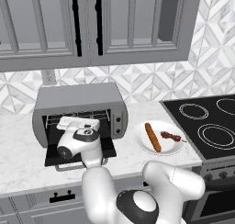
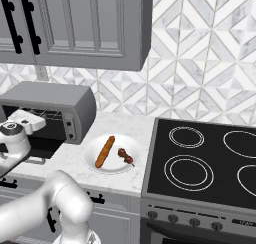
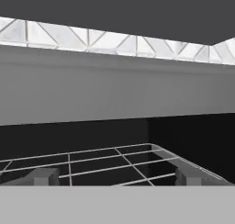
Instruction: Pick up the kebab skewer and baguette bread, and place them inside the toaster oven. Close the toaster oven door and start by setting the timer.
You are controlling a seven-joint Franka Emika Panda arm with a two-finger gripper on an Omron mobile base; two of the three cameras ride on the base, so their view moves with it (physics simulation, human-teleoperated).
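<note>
Grey oven [image 1: 82,99] is gaping before me, my fingers [image 3: 43,176] spread wide and empty; skewer [image 1: 171,136] and bread [image 1: 153,137] are waiting on the plate [image 1: 176,148], so I'm judging a swing right and a low approach.

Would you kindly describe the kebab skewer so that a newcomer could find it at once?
Start at the black stovetop; just to its left on the counter sits a white plate, right of the toaster oven. The kebab skewer lies on its stove side: short, thin, with dark red-brown chunks, unlike the longer orange-brown baguette beside it.
</note>
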